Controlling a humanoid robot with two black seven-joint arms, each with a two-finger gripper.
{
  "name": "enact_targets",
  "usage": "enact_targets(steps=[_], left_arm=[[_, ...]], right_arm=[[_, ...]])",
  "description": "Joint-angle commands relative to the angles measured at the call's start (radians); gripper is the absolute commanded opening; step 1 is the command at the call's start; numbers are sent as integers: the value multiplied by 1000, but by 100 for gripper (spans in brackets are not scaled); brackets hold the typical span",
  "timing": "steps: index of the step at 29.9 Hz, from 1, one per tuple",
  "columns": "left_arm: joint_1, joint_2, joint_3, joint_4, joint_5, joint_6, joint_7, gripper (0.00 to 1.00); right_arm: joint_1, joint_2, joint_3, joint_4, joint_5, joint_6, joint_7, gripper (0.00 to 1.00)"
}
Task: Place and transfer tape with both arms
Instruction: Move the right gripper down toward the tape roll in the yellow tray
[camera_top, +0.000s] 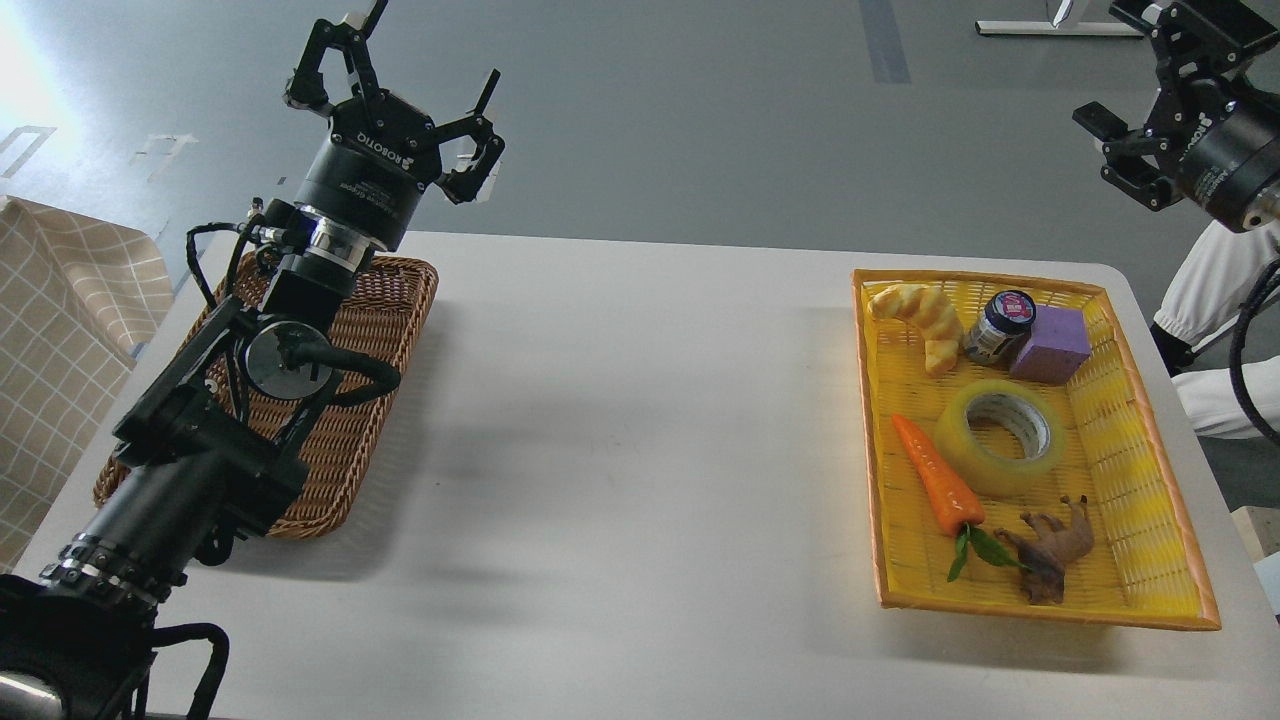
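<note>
The tape (1000, 437), a wide translucent yellow roll with a grey-white core, lies flat in the middle of the yellow tray (1150, 600) at the right of the table. My left gripper (410, 75) is open and empty, held high over the far end of the brown wicker basket (345, 440). My right gripper (1150, 75) is open and empty at the top right corner, beyond and to the right of the tray, well away from the tape. Part of it is cut off by the frame edge.
In the tray with the tape are a bread piece (920, 312), a small jar (998, 325), a purple foam block (1050, 343), a carrot (935, 488) and a brown toy animal (1050, 545). A white-sleeved person (1210, 300) is at the right edge. A checked cloth (60, 340) hangs at the left.
</note>
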Motion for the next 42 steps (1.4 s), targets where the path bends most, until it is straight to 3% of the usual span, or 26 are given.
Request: enact_targets(steps=[1,14,32,42], left_arm=[[0,1,1,0,0,0,0,98],[0,5,1,0,0,0,0,98],[6,10,-1,-1,0,0,0,98],[6,7,-1,-1,0,0,0,98]], right_arm=[[-18,-51,-3,50,-94,0,-3,100],[-56,-249,-197,226,-266,0,-1,100],[-201,-244,-314,272,-821,0,-1,99],[-279,-244,-322,274,-903,0,-1,98]])
